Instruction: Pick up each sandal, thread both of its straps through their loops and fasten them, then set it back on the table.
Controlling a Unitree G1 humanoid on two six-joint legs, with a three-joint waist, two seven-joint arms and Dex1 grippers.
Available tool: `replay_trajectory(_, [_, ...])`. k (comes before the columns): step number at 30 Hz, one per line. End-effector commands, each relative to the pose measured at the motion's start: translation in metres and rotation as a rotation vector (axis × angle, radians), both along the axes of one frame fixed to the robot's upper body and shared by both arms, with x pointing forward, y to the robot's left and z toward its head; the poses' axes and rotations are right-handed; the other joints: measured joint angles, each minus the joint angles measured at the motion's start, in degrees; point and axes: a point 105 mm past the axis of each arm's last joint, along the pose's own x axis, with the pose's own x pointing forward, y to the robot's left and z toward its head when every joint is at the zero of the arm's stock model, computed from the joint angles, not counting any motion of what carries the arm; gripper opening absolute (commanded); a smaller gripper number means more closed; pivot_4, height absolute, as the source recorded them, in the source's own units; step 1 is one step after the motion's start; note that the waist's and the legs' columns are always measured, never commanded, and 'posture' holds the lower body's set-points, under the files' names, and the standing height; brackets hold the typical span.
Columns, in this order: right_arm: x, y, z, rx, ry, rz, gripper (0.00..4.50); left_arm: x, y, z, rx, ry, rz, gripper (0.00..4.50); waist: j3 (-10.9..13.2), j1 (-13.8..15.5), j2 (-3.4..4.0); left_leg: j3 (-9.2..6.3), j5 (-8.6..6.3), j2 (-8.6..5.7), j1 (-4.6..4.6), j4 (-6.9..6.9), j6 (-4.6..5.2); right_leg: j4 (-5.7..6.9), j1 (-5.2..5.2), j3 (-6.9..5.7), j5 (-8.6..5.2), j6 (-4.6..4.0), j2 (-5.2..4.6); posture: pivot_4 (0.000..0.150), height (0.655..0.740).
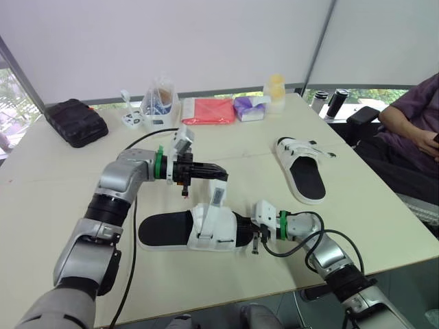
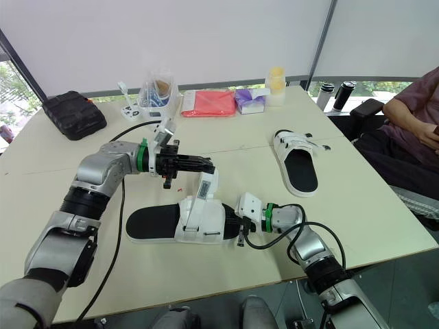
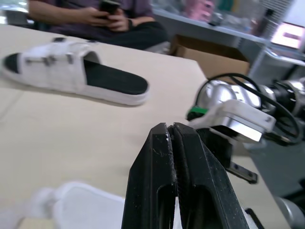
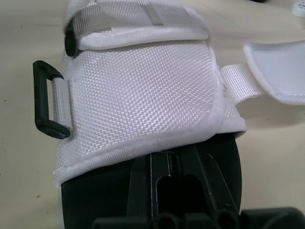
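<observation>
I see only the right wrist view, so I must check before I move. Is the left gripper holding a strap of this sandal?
Observer: Yes. The left gripper is shut on a white strap and holds it raised above the near sandal.
Operator: And the second one?
Observer: The other sandal lies flat on the table, farther away on the robot's right, apart from the near sandal.
Operator: Is anybody close by?
Observer: A person sits beside the table's far right corner.
</observation>
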Motion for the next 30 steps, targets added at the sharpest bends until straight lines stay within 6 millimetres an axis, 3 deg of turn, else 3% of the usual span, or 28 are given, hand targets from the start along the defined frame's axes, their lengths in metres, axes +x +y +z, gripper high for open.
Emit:
replay_trajectory(1, [-0.01,-0.017,-0.062,-0.184,0.179,-0.068,0.0,0.004,0.018,-0.002,0.009,-0.033,0.106,0.04,0.0,-0.1,0.01,0.01,0.0,0.0,0.03,0.0,0.0,-0.01,0.01,0.01,0.02,-0.02,0.0,0.15,0.74])
replay_trajectory(10, [-0.012,-0.017,-0.064,-0.194,0.179,-0.053,0.0,0.012,0.045,-0.035,0.054,0.056,0.235,0.04,0.0,0.0,-0.01,0.01,0.0,0.04,0.08,0.0,0.0,0.0,0.03,0.02,0.05,-0.12,0.05,0.15,0.74])
replay_trajectory(19, [-0.014,-0.016,-0.065,-0.192,0.182,-0.055,0.0,0.025,0.044,-0.054,0.093,0.07,0.269,0.04,0.0,0.0,-0.01,0.02,0.0,0.05,0.12,0.0,0.0,-0.01,0.06,0.02,0.06,-0.12,0.07,0.15,0.74])
replay_trajectory(24, [-0.012,-0.017,-0.064,-0.19,0.179,-0.062,0.0,0.025,0.048,-0.086,0.25,0.058,0.243,0.04,-0.1,0.0,0.03,0.03,0.0,0.04,0.15,0.0,0.0,-0.01,0.09,0.01,0.06,-0.11,0.07,0.15,0.74])
replay_trajectory(29, [-0.011,-0.018,-0.063,-0.191,0.178,-0.066,0.0,0.02,0.044,-0.09,0.24,0.082,0.194,0.04,-0.1,0.0,0.03,0.03,0.0,0.05,0.15,0.0,0.0,0.0,0.1,0.02,0.06,-0.11,0.06,0.15,0.74])
replay_trajectory(30, [-0.011,-0.018,-0.063,-0.191,0.178,-0.066,0.0,0.02,0.043,-0.088,0.226,0.086,0.191,0.64,-0.1,0.0,0.03,0.03,0.0,0.05,0.15,0.0,0.0,0.0,0.1,0.02,0.06,-0.11,0.06,0.15,0.74])
